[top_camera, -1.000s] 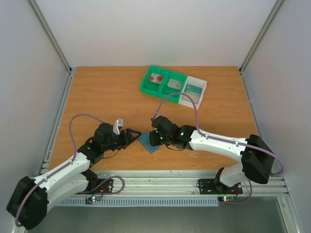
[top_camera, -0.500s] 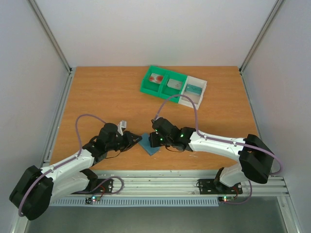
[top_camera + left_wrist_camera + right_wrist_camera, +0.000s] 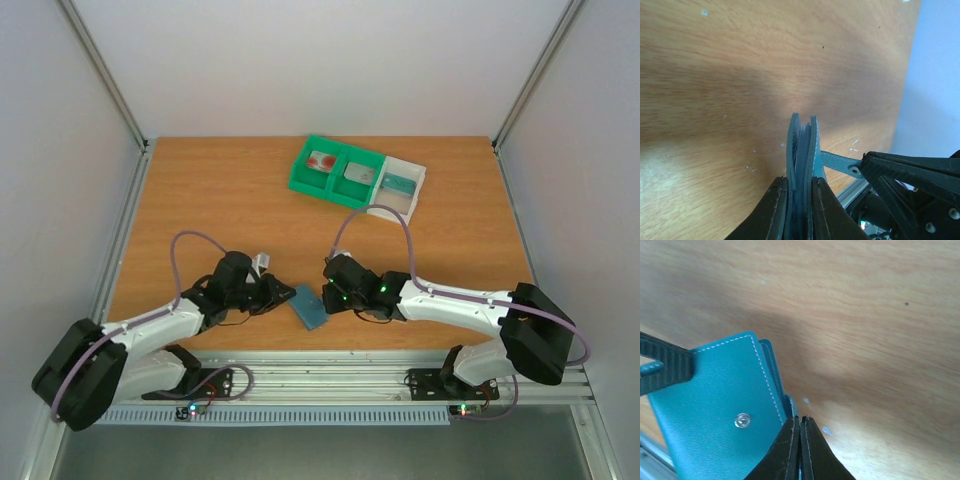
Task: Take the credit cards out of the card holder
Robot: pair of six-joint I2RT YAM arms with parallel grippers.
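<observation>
The blue-grey card holder [image 3: 311, 306] lies folded near the table's front edge, between my two grippers. My left gripper [image 3: 284, 294] is shut on its left edge; in the left wrist view [image 3: 799, 182] the holder [image 3: 801, 145] stands edge-on between the fingers. My right gripper [image 3: 326, 298] is shut on the holder's snap strap [image 3: 840, 164], which the right wrist view [image 3: 800, 421] shows beside the holder's flap [image 3: 715, 405]. The white card with red marks [image 3: 320, 161], the grey card [image 3: 358, 173] and the teal card [image 3: 399, 184] lie in the tray.
The tray with two green compartments [image 3: 335, 185] and one white compartment [image 3: 388, 209] stands at the back middle of the wooden table. An aluminium rail [image 3: 330, 372] runs along the front edge in front of the holder.
The left arm has stretched out lower and to the right. The right gripper has drawn back a little to the right. The holder has shifted slightly right and toward the front edge.
</observation>
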